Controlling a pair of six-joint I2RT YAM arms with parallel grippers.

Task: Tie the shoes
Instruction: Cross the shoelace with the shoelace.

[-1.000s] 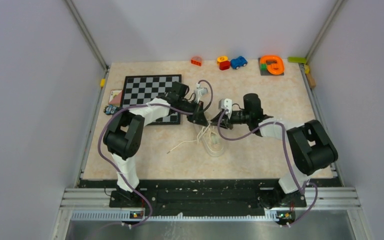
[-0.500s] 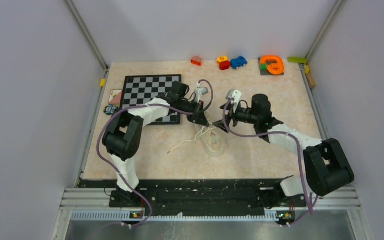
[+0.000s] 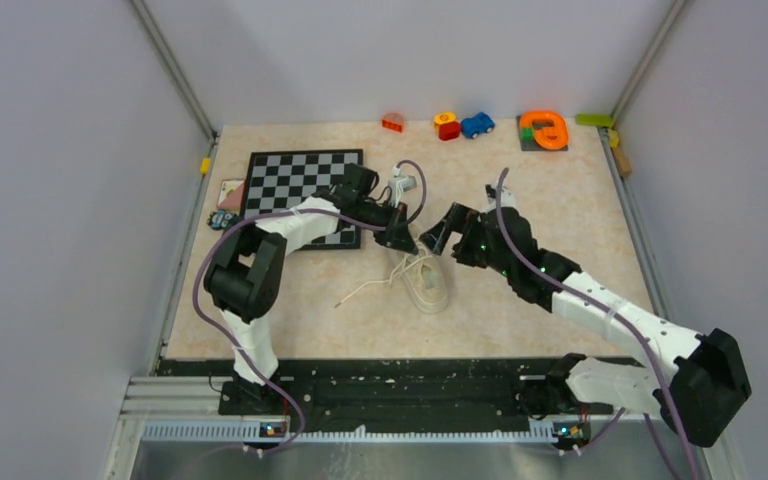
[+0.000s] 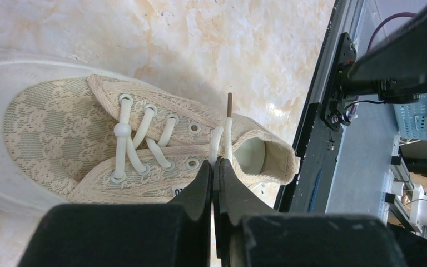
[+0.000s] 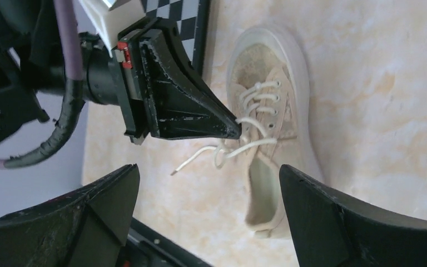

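The shoe (image 3: 428, 286) is a cream low-top sneaker lying mid-table with its toe toward the back; it also shows in both wrist views (image 4: 61, 133) (image 5: 281, 111). My left gripper (image 3: 404, 243) (image 4: 216, 162) is shut on a doubled strand of white lace (image 4: 222, 139) just above the shoe's opening. In the right wrist view its black tip (image 5: 234, 130) pinches the lace over the tongue. My right gripper (image 3: 442, 246) (image 5: 208, 181) hangs open and empty just right of the left one, above the shoe. A loose lace end (image 3: 363, 291) (image 5: 192, 159) trails left onto the table.
A chessboard (image 3: 300, 180) lies behind the left arm, with cards (image 3: 230, 192) at its left edge. Along the back edge stand an orange block (image 3: 393, 122), a red and yellow toy (image 3: 447, 124), a blue car (image 3: 477, 124) and an orange ring (image 3: 544, 130).
My right gripper has opened wide and let go of the lace, and the right arm has swung round and stretched out. The left gripper has stayed shut on the lace.
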